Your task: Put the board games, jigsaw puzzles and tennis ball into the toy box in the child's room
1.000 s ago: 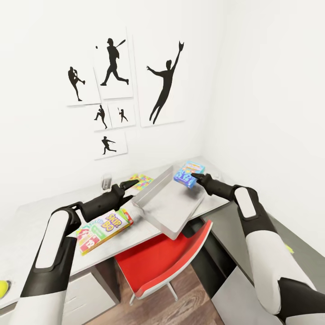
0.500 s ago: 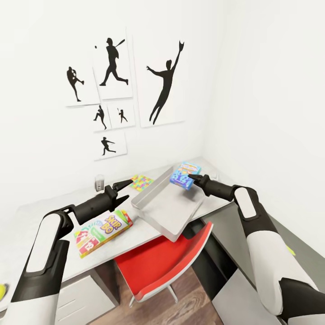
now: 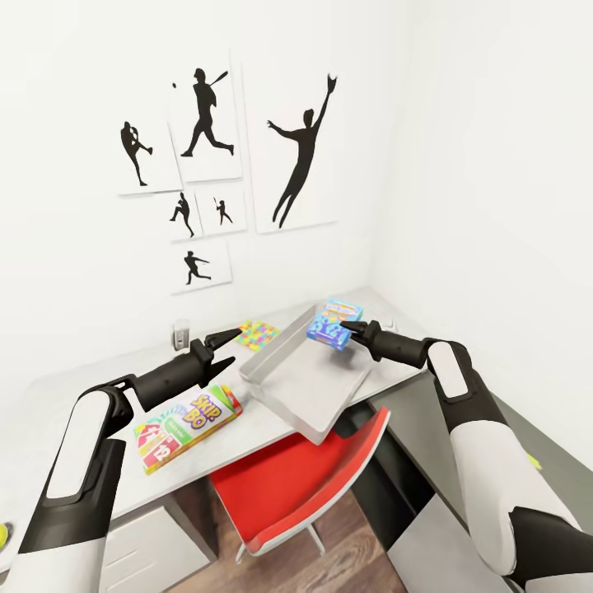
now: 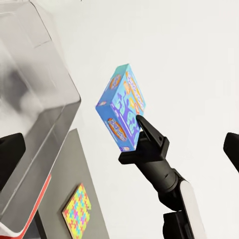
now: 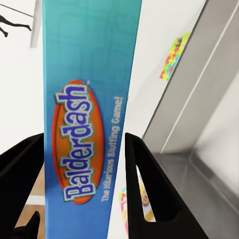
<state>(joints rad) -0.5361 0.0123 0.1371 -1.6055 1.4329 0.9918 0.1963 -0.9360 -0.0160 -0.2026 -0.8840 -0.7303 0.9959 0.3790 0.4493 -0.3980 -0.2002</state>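
The small blue board game (image 3: pixel 326 332) hangs tilted in the air with my right gripper (image 3: pixel 347 328) shut on it, above the far right rim of the pale grey toy box (image 3: pixel 301 380). Its side reads Balderdash (image 5: pixel 84 124) between my right fingers (image 5: pixel 149 194). From the left wrist, that box (image 4: pixel 122 107) and the right gripper (image 4: pixel 145 130) show beside the toy box wall (image 4: pixel 35 114). My left gripper (image 3: pixel 224 347) stands open just left of the toy box, holding nothing. The Skip-Bo box (image 3: pixel 185 417) lies flat on the table (image 3: pixel 82 395). One jigsaw puzzle (image 3: pixel 257 334) lies behind the toy box.
A second colourful flat piece (image 3: pixel 343 310) lies at the near right, beside my right arm. A small glass (image 3: pixel 180 333) stands by the wall. A red-seated chair (image 3: pixel 305 473) is tucked under the toy box's overhanging near corner. A yellow-green ball (image 3: pixel 3 537) peeks in at the lower left edge.
My right gripper has carried the blue board game leftward, off the back corner and over the toy box rim. My left gripper has drawn back a little from the toy box.
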